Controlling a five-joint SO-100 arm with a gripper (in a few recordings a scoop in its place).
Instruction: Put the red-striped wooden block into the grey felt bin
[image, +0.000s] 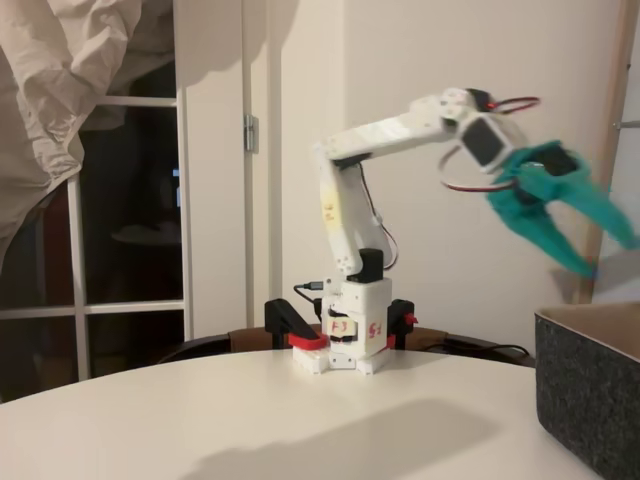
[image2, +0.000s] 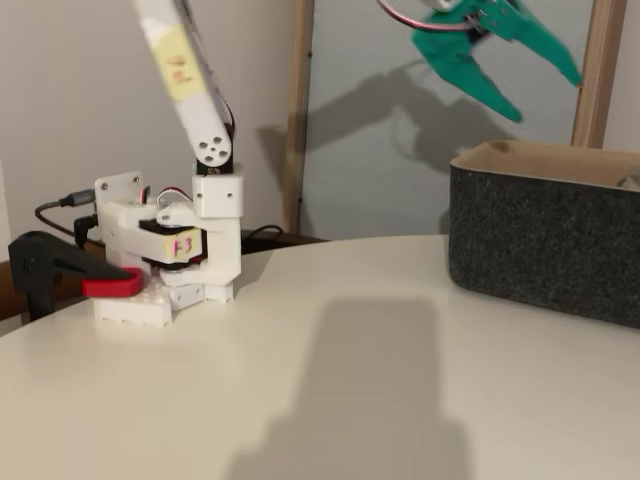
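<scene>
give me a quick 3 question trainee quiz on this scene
1. True or false: the gripper is open.
2. The gripper hangs: A) above the grey felt bin, B) down on the table, C) beside the arm's base.
3. Fill in: clamps with red tips hold the base to the ____.

Key: 1 true. 2 A. 3 table.
</scene>
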